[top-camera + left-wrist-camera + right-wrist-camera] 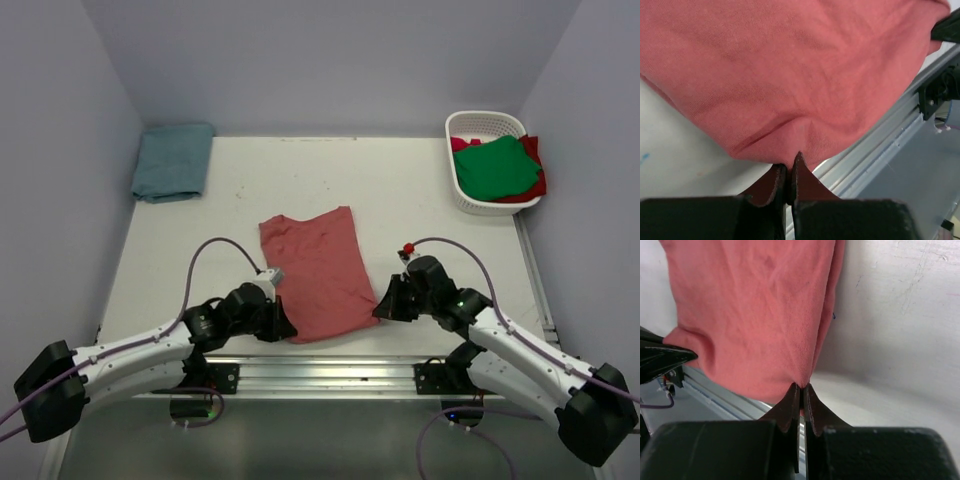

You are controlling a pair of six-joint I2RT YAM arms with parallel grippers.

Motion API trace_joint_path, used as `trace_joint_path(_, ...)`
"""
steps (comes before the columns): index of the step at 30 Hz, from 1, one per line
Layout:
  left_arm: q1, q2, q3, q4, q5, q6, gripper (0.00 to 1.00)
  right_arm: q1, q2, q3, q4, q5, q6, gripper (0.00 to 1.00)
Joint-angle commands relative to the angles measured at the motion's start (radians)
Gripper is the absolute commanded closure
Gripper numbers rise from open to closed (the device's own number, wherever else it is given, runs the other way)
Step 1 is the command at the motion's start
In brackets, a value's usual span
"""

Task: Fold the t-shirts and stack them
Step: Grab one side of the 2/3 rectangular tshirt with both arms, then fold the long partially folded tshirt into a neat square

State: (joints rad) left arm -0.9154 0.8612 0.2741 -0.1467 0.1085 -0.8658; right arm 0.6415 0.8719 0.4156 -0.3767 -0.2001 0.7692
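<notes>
A faded brick-red t-shirt lies folded lengthwise in the middle of the table, its near hem close to the front rail. My left gripper is shut on the shirt's near left corner. At the near right corner my right gripper pinches the cloth, also shut. A teal-blue t-shirt sits folded at the far left. Green and brighter red t-shirts lie heaped in the basket.
The white slotted basket stands at the far right corner. An aluminium rail runs along the table's near edge between the arm bases. Lilac walls close in the table on three sides.
</notes>
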Motion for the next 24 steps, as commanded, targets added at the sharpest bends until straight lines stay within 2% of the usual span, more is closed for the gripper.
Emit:
trace_joint_path(1, -0.045, -0.059, -0.009, -0.103, 0.025, -0.101, 1.0, 0.001, -0.076, 0.084, -0.181, 0.01, -0.034, 1.0)
trace_joint_path(5, -0.056, -0.119, 0.04, -0.191, -0.029, -0.11, 1.0, 0.003, -0.143, 0.133, -0.238, -0.001, -0.044, 1.0)
trace_joint_path(10, -0.057, -0.2, 0.215, -0.345, -0.157, -0.085, 1.0, 0.001, -0.215, 0.225, -0.319, 0.001, -0.07, 1.0)
trace_joint_path(15, -0.057, -0.225, 0.355, -0.404, -0.254, -0.029, 1.0, 0.003, -0.226, 0.296, -0.344, 0.034, -0.108, 1.0)
trace_joint_path(20, -0.057, -0.163, 0.399, -0.396, -0.41, 0.049, 1.0, 0.003, -0.123, 0.339, -0.262, 0.132, -0.177, 1.0)
trace_joint_path(24, -0.054, -0.056, 0.418, -0.323, -0.553, 0.119, 1.0, 0.0, 0.08, 0.409, -0.134, 0.224, -0.237, 1.0)
